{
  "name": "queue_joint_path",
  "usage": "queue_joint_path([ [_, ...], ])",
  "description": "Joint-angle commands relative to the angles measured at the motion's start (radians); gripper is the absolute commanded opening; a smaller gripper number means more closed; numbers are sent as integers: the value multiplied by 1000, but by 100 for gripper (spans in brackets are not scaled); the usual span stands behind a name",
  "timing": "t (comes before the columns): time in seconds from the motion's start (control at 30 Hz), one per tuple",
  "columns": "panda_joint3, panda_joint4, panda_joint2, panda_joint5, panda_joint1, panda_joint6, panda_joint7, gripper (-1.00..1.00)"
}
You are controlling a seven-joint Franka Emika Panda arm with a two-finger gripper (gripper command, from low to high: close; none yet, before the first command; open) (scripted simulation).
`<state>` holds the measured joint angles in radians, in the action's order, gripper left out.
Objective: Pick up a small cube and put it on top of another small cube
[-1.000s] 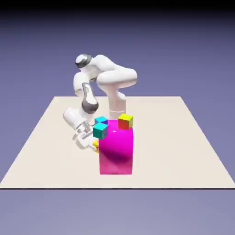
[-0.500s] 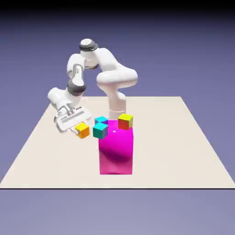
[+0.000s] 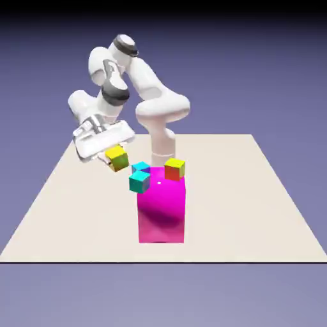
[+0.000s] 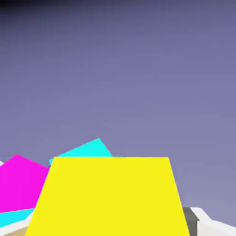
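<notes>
The small yellow cube (image 3: 117,158) with a greenish side hangs in the air, held by my gripper (image 3: 112,156), which is shut on it. It sits above and to the exterior view's left of the big magenta block (image 3: 162,211). In the hand view the yellow cube (image 4: 108,196) fills the bottom and hides most of the fingers; one grey fingertip (image 4: 190,220) shows at the lower right. Two cyan-teal small cubes (image 3: 139,177) rest at the magenta block's top left corner, and a cyan cube (image 4: 83,150) peeks out behind the yellow one.
A small cube with a red-orange face and yellow top (image 3: 174,168) stands on the magenta block's top at the back right. The beige table (image 3: 255,211) spreads around the block. In the hand view the magenta block (image 4: 20,182) shows at lower left.
My gripper has risen from table level beside the magenta block, carrying the yellow cube up and slightly away from the block; the arm has lifted and the hand has tilted.
</notes>
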<state>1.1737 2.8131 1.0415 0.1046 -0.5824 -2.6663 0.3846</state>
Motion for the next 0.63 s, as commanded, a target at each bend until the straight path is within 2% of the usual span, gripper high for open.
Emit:
queue_joint_path([
  [0.0,-36,18,10,16,2,-1,-2,-100],
  [0.17,-217,157,121,38,49,41,38,-100],
  [0.27,-237,196,161,13,72,66,65,-100],
  [0.5,-94,220,39,28,-173,-211,127,-100],
  [0.53,-94,220,39,28,-173,-211,127,100],
  [0.6,-115,216,57,26,-137,-170,118,100],
])
